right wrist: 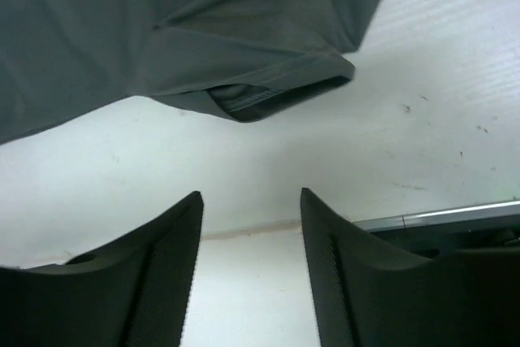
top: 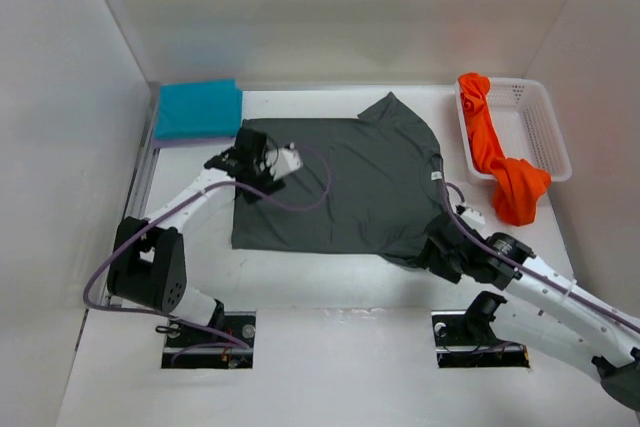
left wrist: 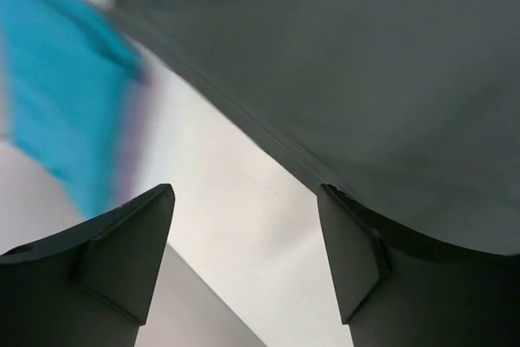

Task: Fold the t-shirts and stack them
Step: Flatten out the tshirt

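- Dark grey t-shirt (top: 340,182) lies spread flat on the middle of the white table (top: 330,292). Its long axis runs left to right.
- Its collar (top: 437,176) points right and its straight hem (top: 236,217) points left. One sleeve (top: 392,107) points to the far side, and the other (right wrist: 268,87) lies at the near right corner.
- Left gripper (left wrist: 245,193) hovers over the middle of the hem with its jaws spread and nothing between them. One finger (left wrist: 357,249) overlaps the shirt's edge, but whether it touches cannot be told.
- Right gripper (right wrist: 250,197) sits low, just short of the near sleeve. Its jaws are apart and hold nothing, with bare table showing between them.
- Teal t-shirt (top: 198,107) lies folded in the far left corner, on top of a lavender t-shirt (top: 185,140) of which only an edge shows.
- Orange t-shirt (top: 495,152) hangs crumpled over the rim of a white mesh basket (top: 545,112) at far right.
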{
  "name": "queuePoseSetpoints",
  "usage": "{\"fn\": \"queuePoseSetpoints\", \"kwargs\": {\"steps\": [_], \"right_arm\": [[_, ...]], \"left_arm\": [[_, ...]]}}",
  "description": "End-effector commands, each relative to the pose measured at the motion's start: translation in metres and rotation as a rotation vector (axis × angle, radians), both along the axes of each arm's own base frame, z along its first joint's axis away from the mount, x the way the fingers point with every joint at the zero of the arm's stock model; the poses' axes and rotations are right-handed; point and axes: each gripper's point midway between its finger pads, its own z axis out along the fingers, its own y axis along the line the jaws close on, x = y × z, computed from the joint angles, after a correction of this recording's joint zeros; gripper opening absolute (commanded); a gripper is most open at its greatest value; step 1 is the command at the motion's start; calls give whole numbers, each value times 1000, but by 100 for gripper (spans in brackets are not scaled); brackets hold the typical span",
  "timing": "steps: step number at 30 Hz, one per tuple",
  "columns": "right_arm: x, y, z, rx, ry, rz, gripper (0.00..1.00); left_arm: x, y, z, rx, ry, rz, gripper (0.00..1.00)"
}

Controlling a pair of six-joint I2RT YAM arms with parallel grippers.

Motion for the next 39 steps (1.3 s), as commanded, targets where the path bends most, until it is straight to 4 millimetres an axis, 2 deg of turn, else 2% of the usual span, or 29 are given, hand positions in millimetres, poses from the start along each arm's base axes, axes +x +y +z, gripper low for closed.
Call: {"fn": "queuePoseSetpoints", "kwargs": {"steps": [1,3,6,12,16,20,22,24,28,33,37,39], "right_arm": [[3,2,-3,59,17,-147,57],[8,-8,-6,10,15,-169,62],[20,-21,-6,-28,-16,-225,63],[28,-47,-11,-4,-42,-405,62],[26,-57,-17,-15,-17,-456,62],[26,-60,-24,-34,11,-463,63],[31,-60,-28,-37,25,-464,63],[41,-55,-30,-19,26,-456,63],[53,-50,-37,-5,44,-453,62],[57,-40,-46,38,63,-448,52],[57,-34,-51,65,77,-456,34],[55,-34,-51,72,77,-461,24]], "left_arm": [[-76,29,-55,131,276,-64,69],[-97,35,-62,144,327,-64,68],[-114,36,-70,163,357,-78,68],[-130,36,-84,201,385,-109,68],[-134,37,-81,201,386,-99,67],[-120,38,-56,184,324,-65,67],[-124,35,-49,182,331,-75,68],[-135,30,-50,188,368,-98,68],[-154,33,-72,215,410,-101,68],[-168,35,-90,222,432,-83,69],[-166,37,-98,226,424,-75,69],[-166,38,-102,232,429,-72,65]]}}
